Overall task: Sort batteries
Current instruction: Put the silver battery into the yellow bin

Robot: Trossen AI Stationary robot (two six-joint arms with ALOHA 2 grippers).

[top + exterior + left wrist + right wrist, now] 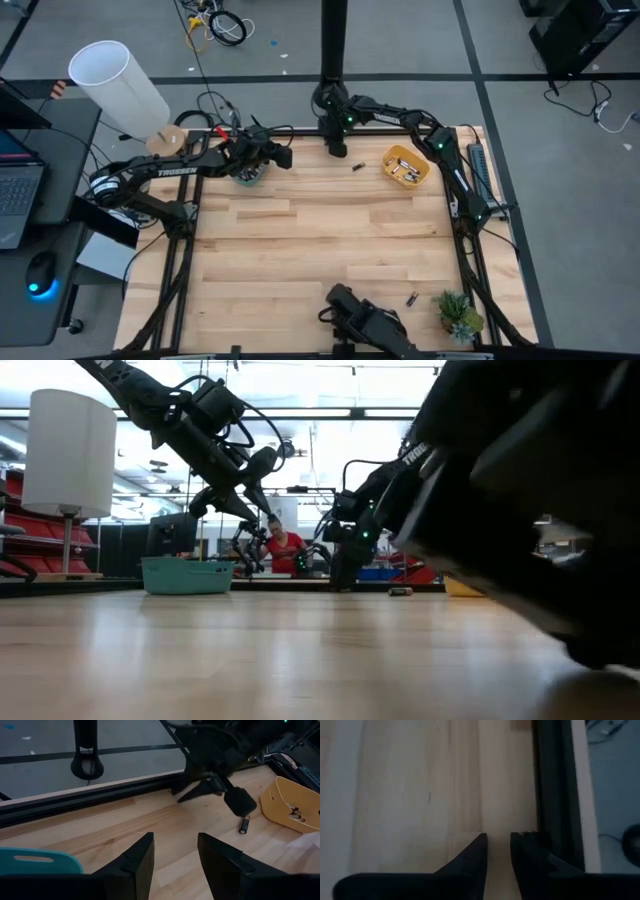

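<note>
The teal bin (247, 176) stands near the table's far edge, under my left arm, and shows again as the teal bin (35, 861). My left gripper (175, 851) hangs open and empty above the wood just right of it. The orange bin (405, 167) holds several batteries. One loose battery (356, 167) lies on its side left of the orange bin, the same battery (243, 826). Another battery (411, 298) lies near the table's near edge. My right gripper (337, 150) is low by the far edge rail, slightly open with nothing between its fingers (480, 845).
A potted plant (458, 315) stands at the near right corner, next to the low camera's mount (365, 320). A dark post (333, 50) rises behind the far edge. A white lamp (115, 85) and a desk stand to the left. A person in red (287, 550) is in the room behind.
</note>
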